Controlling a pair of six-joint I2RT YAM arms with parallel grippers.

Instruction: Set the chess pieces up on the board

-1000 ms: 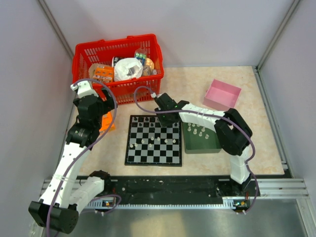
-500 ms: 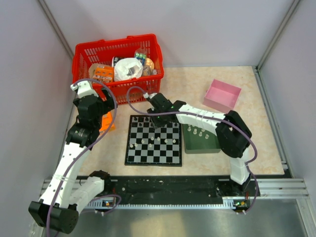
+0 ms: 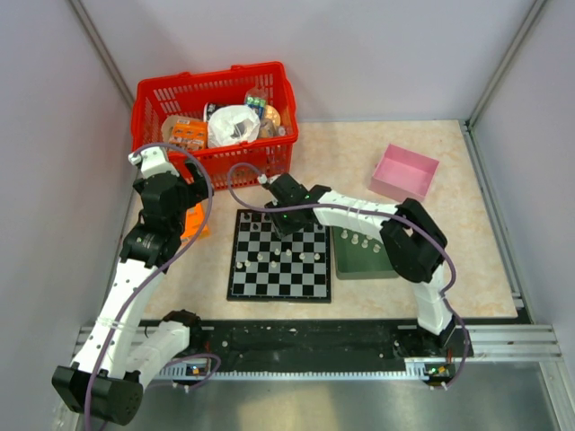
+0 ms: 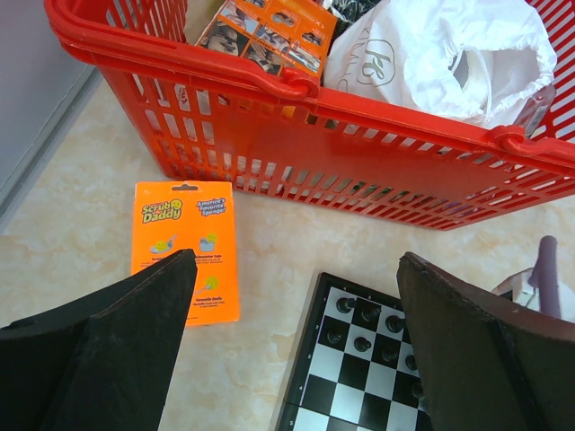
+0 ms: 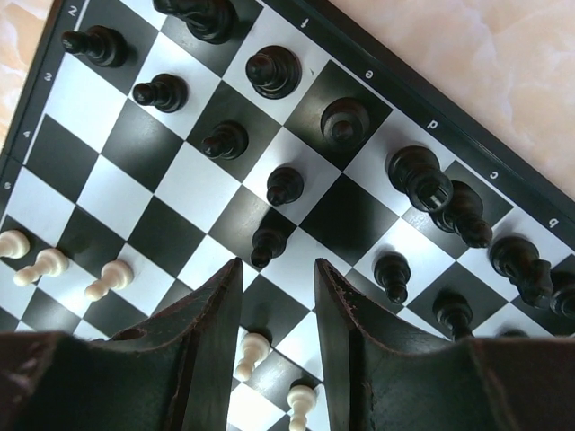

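Half done at best, as a judgement.

Top view: right gripper (image 3: 286, 218) low over the far rows of the board (image 3: 278, 297), in among the black pieces (image 3: 269, 226); jaw state not readable from up here. A few white pieces (image 3: 287, 258) mid-board, on the near side of those jaws; several more standing on the green tray (image 3: 355, 268), off to their right in this view. Left gripper (image 3: 184, 205) well apart from the board, close to the red basket (image 3: 144, 99).

Left wrist view: fingers (image 4: 135, 332) spread wide, holding nothing. Beyond the jaws, the basket wall. Just by the left fingertip, an orange sponge packet (image 4: 187, 247) flat on the table. Between the fingertips, one corner of the board with black pieces on it.

Right wrist view: jaws parted by a narrow gap, gripping nothing, with board squares visible straight through the gap. Just ahead of the fingertips, one black pawn (image 5: 268, 242), slightly out of line with its row. Farther ahead, the black back row along the border and the pawn row before it, one square of that row bare. Left of the jaws, three white pieces; inside the gap, nearer the wrist, two more standing on the board.

Judged done: black side nearly in place. Judged left: straightening that pawn, bringing over the tray's white pieces, and ranking all the white on the near two rows.
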